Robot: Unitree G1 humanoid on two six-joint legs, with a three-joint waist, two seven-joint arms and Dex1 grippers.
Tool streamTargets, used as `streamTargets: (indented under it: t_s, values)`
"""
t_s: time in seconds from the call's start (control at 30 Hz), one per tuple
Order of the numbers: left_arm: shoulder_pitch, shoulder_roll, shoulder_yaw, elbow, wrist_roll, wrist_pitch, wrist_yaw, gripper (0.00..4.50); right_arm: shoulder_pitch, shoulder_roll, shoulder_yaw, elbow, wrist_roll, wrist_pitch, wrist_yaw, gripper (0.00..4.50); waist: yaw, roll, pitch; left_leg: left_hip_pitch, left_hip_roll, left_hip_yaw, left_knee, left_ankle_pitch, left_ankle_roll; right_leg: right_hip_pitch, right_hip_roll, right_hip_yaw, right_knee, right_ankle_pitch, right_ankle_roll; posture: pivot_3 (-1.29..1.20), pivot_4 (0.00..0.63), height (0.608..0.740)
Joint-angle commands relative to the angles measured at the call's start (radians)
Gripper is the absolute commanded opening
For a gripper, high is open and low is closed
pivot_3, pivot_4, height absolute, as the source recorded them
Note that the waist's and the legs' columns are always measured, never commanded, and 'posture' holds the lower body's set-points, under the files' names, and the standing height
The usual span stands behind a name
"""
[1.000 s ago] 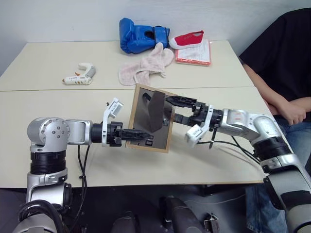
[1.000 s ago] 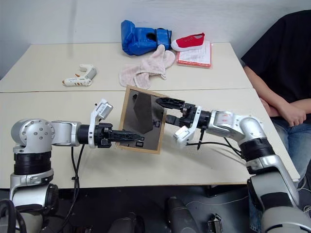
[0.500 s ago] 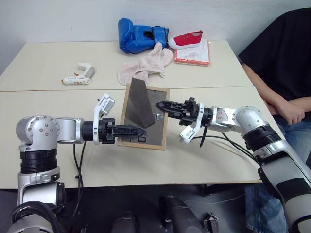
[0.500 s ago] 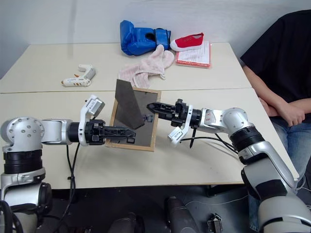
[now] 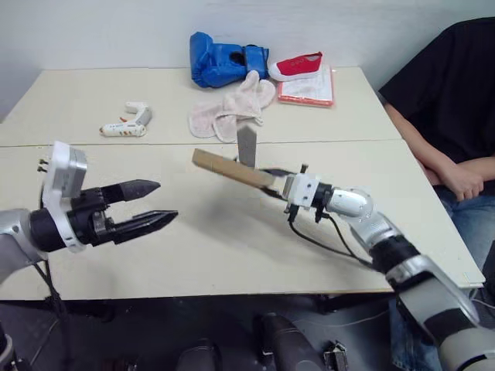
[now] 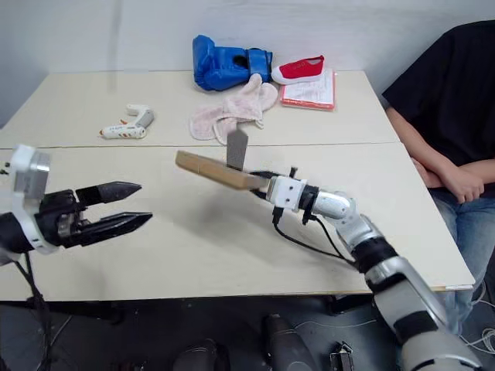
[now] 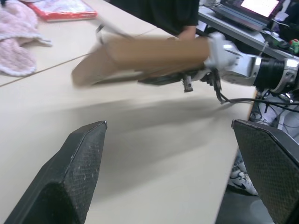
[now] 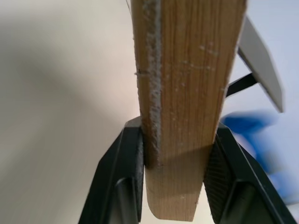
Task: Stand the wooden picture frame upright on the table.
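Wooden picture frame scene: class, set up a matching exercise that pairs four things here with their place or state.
Things:
1. wooden picture frame with light wood border
2. left gripper
3. blue padded boxing glove
4. white glue gun

Places or states:
A. lying on the far half of the table, toward the robot's left
B. clamped by the right gripper, held above the tabletop
C. at the table's far edge, beside a red shoe
D. open, holding nothing

Pairs: 1-B, 2-D, 3-C, 4-A

We see a plain pale wall (image 5: 116, 31) behind the cream surface (image 5: 232, 247), and dark floor (image 5: 155, 332) beneath its near edge.
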Motion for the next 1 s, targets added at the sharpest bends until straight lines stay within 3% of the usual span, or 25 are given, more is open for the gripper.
streamTargets:
  t_s: [0.03,0.13,0.37,0.6,0.7,0.77,0.83,1.0]
  values:
    - [0.033,-0.006,-0.015,-0.047,0.002,-0.071,0.027,4.5,-0.005,0.015,-0.124,-0.175,0.268,0.399,0.122,1.24,0.004,0.0,0.0,0.0,0.0,0.0,0.0,-0.002,0.003,0.0,0.0,0.0,0.0,0.0,0.0,0.0,0.15,0.74]
    - [0.06,0.007,-0.048,-0.057,0.007,-0.109,0.026,4.5,0.02,0.051,-0.159,-0.2,0.309,0.591,0.129,1.24,0.007,0.0,0.0,0.0,0.0,-0.001,-0.001,-0.003,0.003,-0.001,0.0,-0.001,-0.001,-0.001,-0.001,0.0,0.15,0.74]
    - [0.041,0.05,-0.109,-0.012,0.006,-0.163,0.028,4.5,0.061,0.127,-0.187,-0.158,0.25,0.817,0.123,1.24,0.001,0.0,0.0,-0.002,0.0,0.0,-0.002,-0.002,0.001,-0.002,0.0,-0.001,-0.003,-0.001,-0.001,0.0,0.15,0.74]
    - [0.027,0.085,-0.134,0.04,-0.005,-0.198,-0.004,4.5,0.106,0.125,-0.205,-0.234,0.179,0.815,0.169,3.52,0.001,0.0,0.0,-0.002,0.0,0.0,-0.002,-0.002,0.0,-0.002,0.0,-0.001,-0.003,-0.001,-0.001,0.0,0.15,0.74]
    - [0.009,0.095,-0.143,0.068,-0.004,-0.21,-0.02,4.5,0.134,0.083,-0.22,-0.325,0.162,0.829,0.177,4.49,0.002,0.0,0.0,-0.002,0.0,0.0,-0.002,-0.002,0.0,-0.002,0.0,-0.001,-0.004,-0.001,-0.001,0.0,0.15,0.74]
    - [0.005,0.103,-0.155,0.077,0.011,-0.227,-0.032,4.5,0.156,0.028,-0.221,-0.395,0.126,0.817,0.191,4.49,0.004,0.0,0.0,-0.003,0.0,0.0,-0.002,-0.002,0.001,-0.002,0.0,-0.001,-0.004,-0.001,-0.001,0.0,0.15,0.74]
    - [-0.001,0.111,-0.163,0.093,0.018,-0.242,-0.045,4.5,0.187,-0.1,-0.264,-0.49,0.102,0.799,0.239,4.49,0.008,0.001,0.0,-0.003,0.0,0.0,-0.002,-0.002,0.001,-0.002,0.0,-0.001,-0.005,-0.001,-0.001,0.0,0.15,0.74]
    - [-0.004,0.145,-0.162,0.147,0.074,-0.299,-0.092,4.5,0.235,-0.352,-0.5,-0.587,0.228,0.851,0.369,4.49,0.029,0.002,0.002,-0.004,-0.001,0.0,-0.002,-0.005,0.005,-0.003,0.0,-0.001,-0.007,-0.001,0.0,0.0,0.15,0.74]
